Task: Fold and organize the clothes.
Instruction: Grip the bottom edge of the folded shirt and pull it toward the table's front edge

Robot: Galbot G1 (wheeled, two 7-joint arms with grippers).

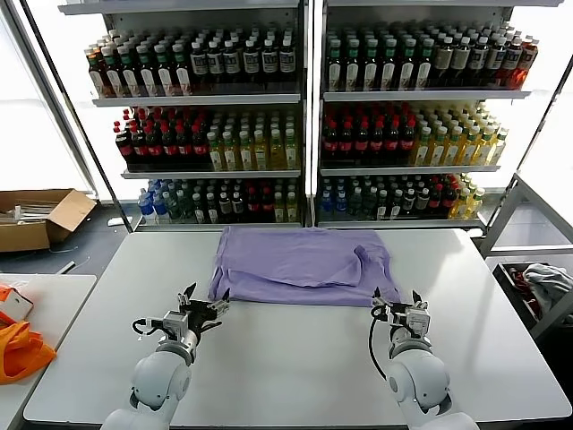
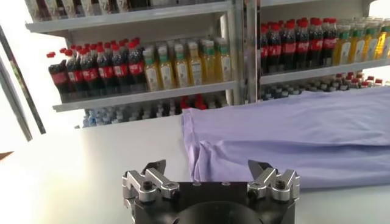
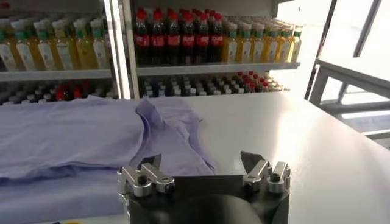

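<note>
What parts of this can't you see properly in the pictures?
- Lavender soft-knit T-shirt: any front print is hidden in every view by its own folded layers.
- Same shirt: cut off by the picture edge in both wrist views.
- Bright orange fabric: cut off at the head view's left edge.
- Bottle labels on the shelves: too small to read.

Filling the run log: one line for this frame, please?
phase: fold pause | T-shirt: partly folded, table far side | left gripper: open, empty, near hem | right gripper: open, empty, near hem

No lettering can be read anywhere; the labels on the shelved bottles point(image 1: 358, 134) are too small.
</note>
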